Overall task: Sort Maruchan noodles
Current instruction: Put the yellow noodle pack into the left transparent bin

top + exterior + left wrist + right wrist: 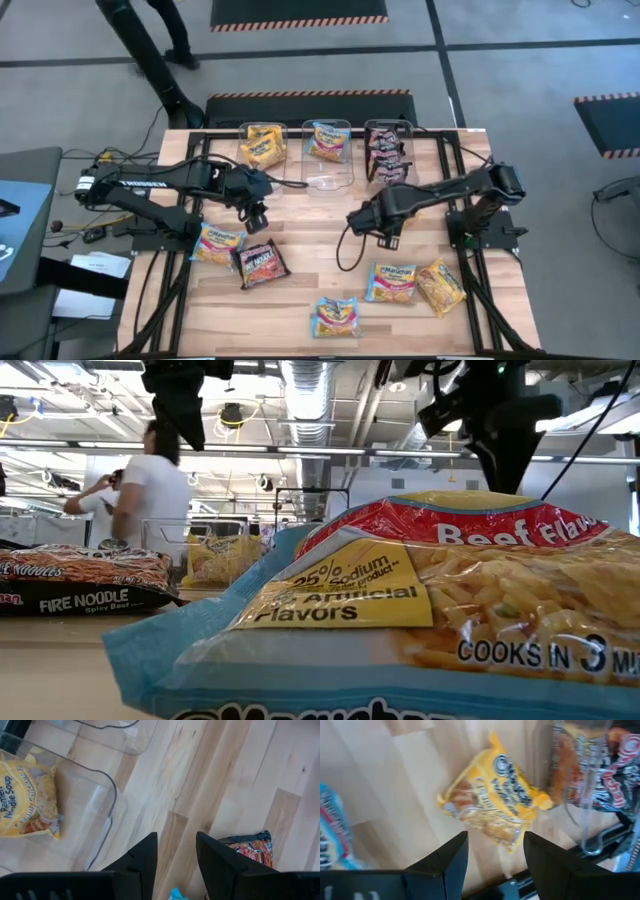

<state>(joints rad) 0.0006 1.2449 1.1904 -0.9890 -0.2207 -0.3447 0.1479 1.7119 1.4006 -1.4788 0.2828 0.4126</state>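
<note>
Three clear bins stand along the far edge: one with yellow-orange packets (263,143), one with a light blue packet (328,140), one with black-red packets (385,150). Loose on the table lie light blue packets (217,242) (337,316) (392,282), a black-red packet (262,264) and two yellow-orange packets (440,285). My left gripper (255,217) (176,847) hovers open between the yellow bin and the black-red packet (252,847). My right gripper (385,232) (495,845) hovers open over mid-table; its wrist view shows a yellow-orange packet (495,792) ahead.
The low view is filled by a light blue packet (400,610) close to the camera, with the black-red packet (80,580) to its left. A black frame (470,250) borders the table. A person in white (150,480) stands in the room beyond. Bare wood lies mid-table.
</note>
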